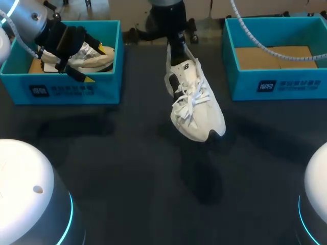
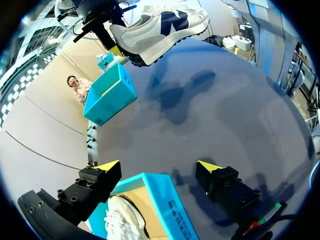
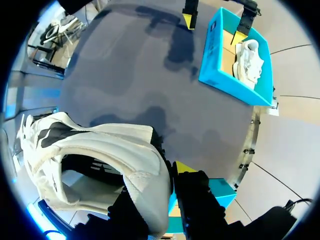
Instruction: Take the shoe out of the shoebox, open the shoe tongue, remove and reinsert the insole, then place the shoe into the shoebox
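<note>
Our right gripper (image 1: 178,53) pinches the white shoe (image 1: 196,102) at its heel, one finger inside the collar and one outside. It holds the shoe off the dark table (image 1: 127,168) near the middle. The toe hangs toward 5 o'clock and the loose laces face up. In the right wrist view the heel collar fills the space around the fingers, and only one yellow tip shows, against the outside of the heel.

Our left gripper (image 1: 97,64) is at 10 o'clock with its fingers spread wide. It hovers over the left shoebox (image 1: 71,91). In the left wrist view one tip is above the inside of the box and the other is beyond its wall, and neither touches anything. A second shoe (image 1: 92,58) lies in that box. The right shoebox (image 1: 286,84) stands at 2 o'clock, well apart from the held shoe, with its brown floor showing.
</note>
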Robot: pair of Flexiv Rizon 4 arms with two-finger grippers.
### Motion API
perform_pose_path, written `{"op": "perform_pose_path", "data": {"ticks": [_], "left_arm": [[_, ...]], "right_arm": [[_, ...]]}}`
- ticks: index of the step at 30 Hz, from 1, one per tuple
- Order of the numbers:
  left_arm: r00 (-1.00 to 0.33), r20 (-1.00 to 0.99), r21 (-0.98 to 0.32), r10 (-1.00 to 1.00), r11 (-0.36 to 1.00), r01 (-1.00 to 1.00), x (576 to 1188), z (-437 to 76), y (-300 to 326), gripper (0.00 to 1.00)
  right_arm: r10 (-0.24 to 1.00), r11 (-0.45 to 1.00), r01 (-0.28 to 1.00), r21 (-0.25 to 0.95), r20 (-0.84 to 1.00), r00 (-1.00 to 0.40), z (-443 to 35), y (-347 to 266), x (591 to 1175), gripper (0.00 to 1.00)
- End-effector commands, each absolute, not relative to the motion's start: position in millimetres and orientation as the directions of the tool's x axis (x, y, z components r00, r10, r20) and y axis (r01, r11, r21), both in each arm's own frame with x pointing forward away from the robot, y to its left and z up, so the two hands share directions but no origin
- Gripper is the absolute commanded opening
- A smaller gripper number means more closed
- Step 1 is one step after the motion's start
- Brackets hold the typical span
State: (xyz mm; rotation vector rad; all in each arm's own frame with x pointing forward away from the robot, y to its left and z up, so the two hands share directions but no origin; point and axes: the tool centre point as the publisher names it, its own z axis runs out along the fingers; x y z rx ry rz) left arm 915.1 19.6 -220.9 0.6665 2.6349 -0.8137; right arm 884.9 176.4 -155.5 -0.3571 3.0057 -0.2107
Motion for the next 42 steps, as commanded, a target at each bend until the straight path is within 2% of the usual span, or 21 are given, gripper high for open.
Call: {"op": "perform_pose_path", "data": {"ticks": [1,15,25,42], "left_arm": [[-0.847,-0.407,-0.448,0.342,0.734,0.511,915,-220,20,1.00],[-0.847,-0.407,-0.448,0.342,0.734,0.511,915,-220,20,1.00],[-0.847,-0.407,-0.448,0.342,0.734,0.511,915,-220,20,1.00],[-0.847,-0.407,-0.448,0.342,0.734,0.511,915,-220,20,1.00]], "right_arm": [[-0.239,0.963,-0.224,-0.149,-0.089,-0.967,-154,176,885,0.00],[-0.235,0.965,-0.220,-0.143,-0.099,-0.967,-153,174,884,0.00],[-0.231,0.967,-0.212,-0.144,-0.130,-0.964,-140,117,890,0.00],[-0.188,0.971,-0.171,-0.165,-0.091,-0.978,-145,8,928,0.00]]}}
